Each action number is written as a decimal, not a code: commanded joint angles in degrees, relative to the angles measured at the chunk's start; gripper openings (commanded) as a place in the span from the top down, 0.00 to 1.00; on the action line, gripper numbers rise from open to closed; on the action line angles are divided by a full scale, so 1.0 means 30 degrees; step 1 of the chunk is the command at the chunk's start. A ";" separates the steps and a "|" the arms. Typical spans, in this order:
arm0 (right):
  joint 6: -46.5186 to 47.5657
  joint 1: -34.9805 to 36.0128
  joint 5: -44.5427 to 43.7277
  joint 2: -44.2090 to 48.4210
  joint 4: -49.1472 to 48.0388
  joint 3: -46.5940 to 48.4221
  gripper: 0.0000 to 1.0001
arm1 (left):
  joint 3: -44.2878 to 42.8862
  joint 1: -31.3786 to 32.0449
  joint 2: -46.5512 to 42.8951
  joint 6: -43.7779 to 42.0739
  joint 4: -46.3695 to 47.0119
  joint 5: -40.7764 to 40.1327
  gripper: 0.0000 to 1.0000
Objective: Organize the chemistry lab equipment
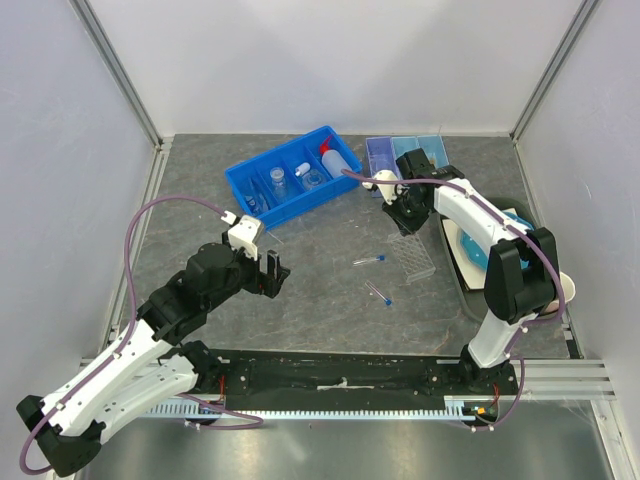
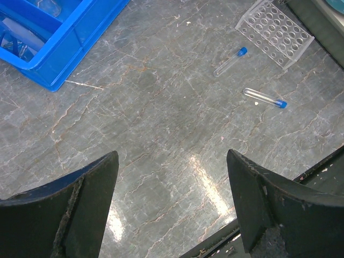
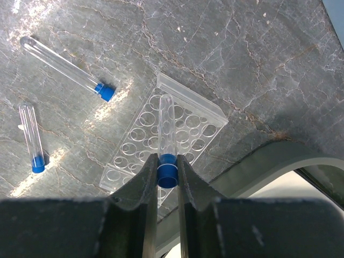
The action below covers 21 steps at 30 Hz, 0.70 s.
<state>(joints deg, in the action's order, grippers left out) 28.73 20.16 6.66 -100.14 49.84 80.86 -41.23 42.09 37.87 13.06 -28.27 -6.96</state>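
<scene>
Top view. The left arm was folded low over the grey desk (image 1: 330, 320), and its left gripper (image 1: 272, 272) hung with the jaws spread wide and nothing between them. The right arm reached forward, bent at the elbow, with the right gripper (image 1: 400, 222) tipped down at the far end of the clear tube rack (image 1: 418, 258). A blue bin (image 1: 250, 185) at the back of the desk held small clear flasks (image 1: 278, 183) and, in its end compartment, a white squeeze bottle (image 1: 338, 160) with a red cap. Two clear, blue-capped tubes lay flat on the desk left of the rack, the nearer tube (image 1: 369, 260) just beside it and the farther tube (image 1: 379, 293) a little apart.

Left wrist view. Both black fingers (image 2: 80, 209) stood far apart over bare desk. Beyond them lay the nearer tube (image 2: 230, 61), the farther tube (image 2: 264, 98), the tube rack (image 2: 275, 33) and a corner of the blue bin (image 2: 54, 37).

Right wrist view. The right gripper (image 3: 167, 177) was closed on the blue cap of the held test tube (image 3: 167, 129). The tube's rounded end pointed away, over the holes of the tube rack (image 3: 196, 129); whether it sat in a hole could not be told. The nearer tube (image 3: 67, 67) and the farther tube (image 3: 31, 134) lay to the left.
</scene>
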 commanded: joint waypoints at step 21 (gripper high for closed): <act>-0.0202 0.0398 0.0243 -0.0105 0.0347 -0.0119 0.80 | -0.0142 0.0005 0.0034 0.0129 0.0078 -0.0023 0.12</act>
<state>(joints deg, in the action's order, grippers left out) 28.14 20.62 8.03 -99.44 50.33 78.39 -41.23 42.09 37.89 13.06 -28.32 -6.94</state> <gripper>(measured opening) 0.218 0.877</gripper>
